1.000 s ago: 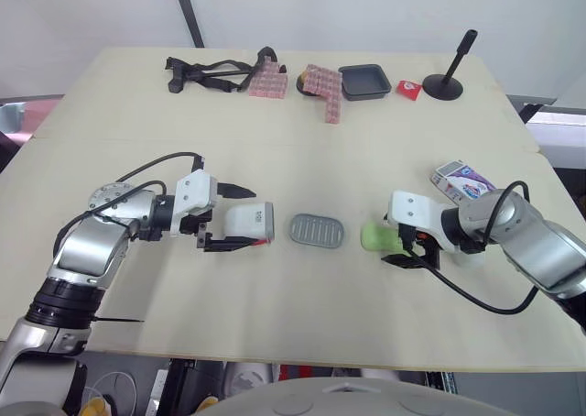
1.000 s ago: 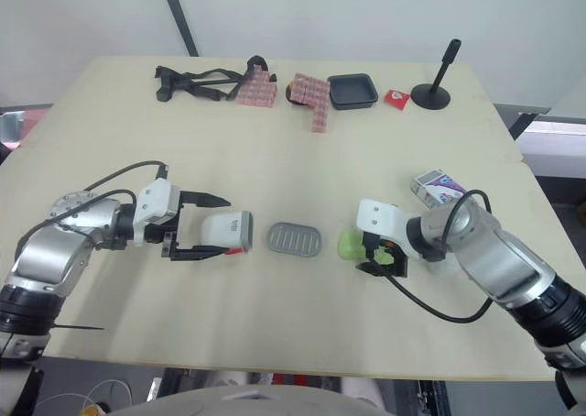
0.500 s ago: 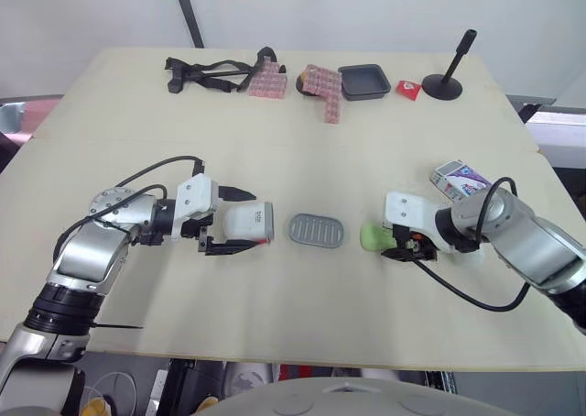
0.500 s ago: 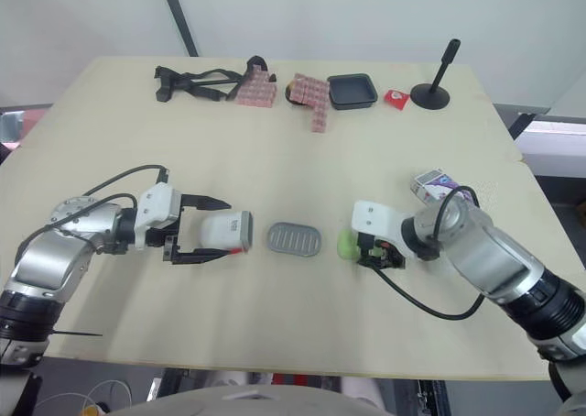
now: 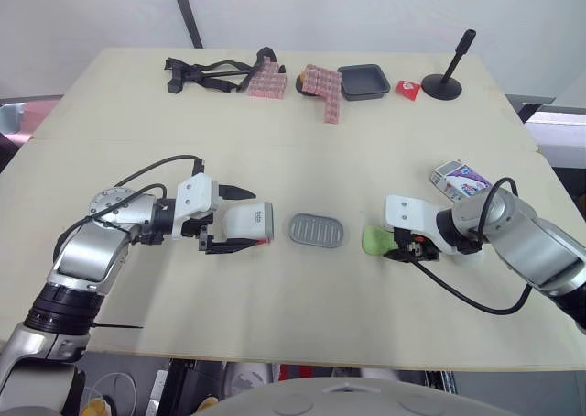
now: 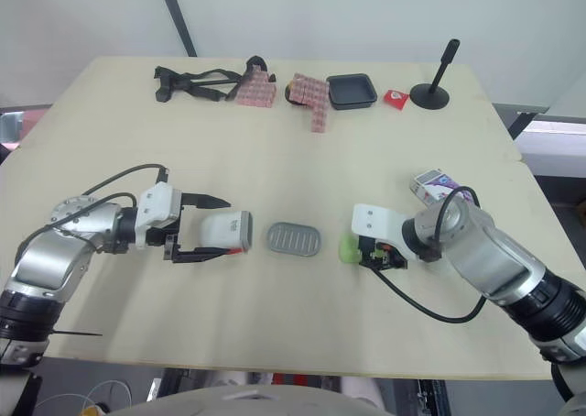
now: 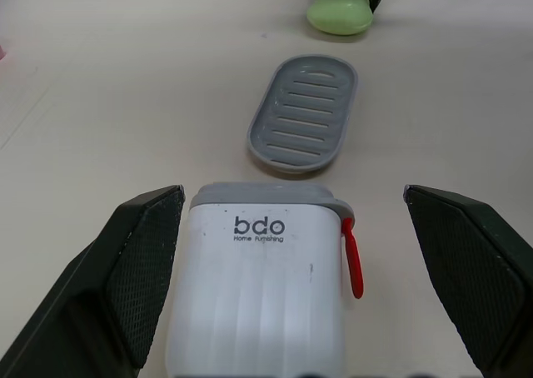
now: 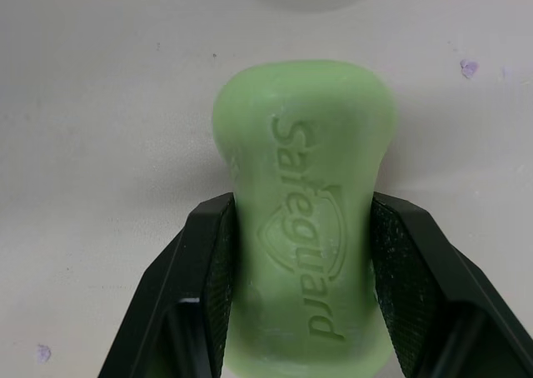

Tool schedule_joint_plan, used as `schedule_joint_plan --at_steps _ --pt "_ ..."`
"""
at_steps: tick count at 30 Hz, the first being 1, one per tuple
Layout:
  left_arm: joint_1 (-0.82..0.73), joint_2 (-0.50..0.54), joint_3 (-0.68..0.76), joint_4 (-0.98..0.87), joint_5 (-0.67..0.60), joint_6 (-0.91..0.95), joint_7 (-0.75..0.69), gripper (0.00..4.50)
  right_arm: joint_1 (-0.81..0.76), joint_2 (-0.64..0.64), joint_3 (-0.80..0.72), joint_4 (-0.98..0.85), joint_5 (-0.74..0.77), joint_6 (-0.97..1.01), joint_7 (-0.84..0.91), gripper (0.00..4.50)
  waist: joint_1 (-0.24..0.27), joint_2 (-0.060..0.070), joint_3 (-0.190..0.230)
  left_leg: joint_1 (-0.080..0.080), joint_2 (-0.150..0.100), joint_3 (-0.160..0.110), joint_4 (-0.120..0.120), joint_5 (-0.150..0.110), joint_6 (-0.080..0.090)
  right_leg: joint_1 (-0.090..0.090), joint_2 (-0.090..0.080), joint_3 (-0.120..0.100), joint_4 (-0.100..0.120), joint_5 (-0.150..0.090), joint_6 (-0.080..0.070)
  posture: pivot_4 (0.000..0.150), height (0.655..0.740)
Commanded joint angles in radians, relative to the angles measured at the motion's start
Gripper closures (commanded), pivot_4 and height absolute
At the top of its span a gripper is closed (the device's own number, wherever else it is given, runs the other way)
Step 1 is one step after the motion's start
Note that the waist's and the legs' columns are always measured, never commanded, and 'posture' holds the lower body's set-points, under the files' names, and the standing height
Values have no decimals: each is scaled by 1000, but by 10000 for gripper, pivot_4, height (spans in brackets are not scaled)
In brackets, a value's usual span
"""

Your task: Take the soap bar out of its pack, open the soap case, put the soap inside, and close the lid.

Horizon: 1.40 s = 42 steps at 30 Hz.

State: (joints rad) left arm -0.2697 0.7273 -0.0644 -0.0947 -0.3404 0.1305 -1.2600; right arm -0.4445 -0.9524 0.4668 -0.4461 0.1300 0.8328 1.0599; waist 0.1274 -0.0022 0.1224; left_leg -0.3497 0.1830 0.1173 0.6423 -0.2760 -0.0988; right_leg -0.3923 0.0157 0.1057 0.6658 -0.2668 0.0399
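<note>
My right gripper (image 5: 396,246) is shut on the green soap bar (image 8: 304,203), which sits low over the table just right of centre. The emptied soap pack (image 5: 461,180) lies behind that arm near the table's right edge. The white soap case (image 5: 249,222), with a grey rim and a red tab, lies on its side left of centre. It sits between the fingers of my left gripper (image 7: 291,196), which is open and does not touch it. A grey ribbed oval insert (image 5: 317,230) lies flat between the case and the soap.
Along the far edge lie a black strap tool (image 5: 206,72), pink checked blocks (image 5: 322,88), a black square tray (image 5: 364,81), a red packet (image 5: 408,89) and a black stand (image 5: 444,84). The table (image 5: 302,315) is bare wood toward its front edge.
My right gripper has shifted slightly toward the grey insert and closed on the soap, and has turned a little. The left gripper and the case have stayed put.
</note>
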Motion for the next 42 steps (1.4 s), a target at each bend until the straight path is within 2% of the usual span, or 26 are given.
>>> schedule_joint_plan --at_steps 1,8,15,20,33,42 --pt "-16 11 6 -3 5 -20 -3 0 -25 -7 -16 -44 3 12 15 21487 0 0 0 0 0 0 0 0 0 0 0 0 0 0 0 1500 7400" --pt "-16 12 10 11 14 -34 -5 0 -97 -2 -47 -112 64 76 59 21487 -3 0 0 1 0 0 0 0 0 0 1 0 1 0 0 1500 7400" --pt "-11 24 28 27 21 -47 -3 0 -190 57 -20 -95 89 131 51 21487 -1 0 0 5 0 1 0 0 0 0 1 1 1 0 0 1500 7400" --pt "-9 38 34 47 29 -61 2 0 -263 136 48 -42 52 81 44 21487 -3 0 0 7 0 2 0 0 0 0 2 2 2 0 0 1500 7400" --pt "5 92 67 110 48 -121 -5 0 -404 320 178 131 16 136 7 21487 -5 0 0 8 0 2 0 0 -1 0 4 1 3 0 0 1500 7400" --pt "1 97 59 133 63 -154 -30 0 -424 370 210 170 7 112 13 21487 -7 0 0 9 0 2 0 0 -1 0 4 0 3 0 0 1500 7400"
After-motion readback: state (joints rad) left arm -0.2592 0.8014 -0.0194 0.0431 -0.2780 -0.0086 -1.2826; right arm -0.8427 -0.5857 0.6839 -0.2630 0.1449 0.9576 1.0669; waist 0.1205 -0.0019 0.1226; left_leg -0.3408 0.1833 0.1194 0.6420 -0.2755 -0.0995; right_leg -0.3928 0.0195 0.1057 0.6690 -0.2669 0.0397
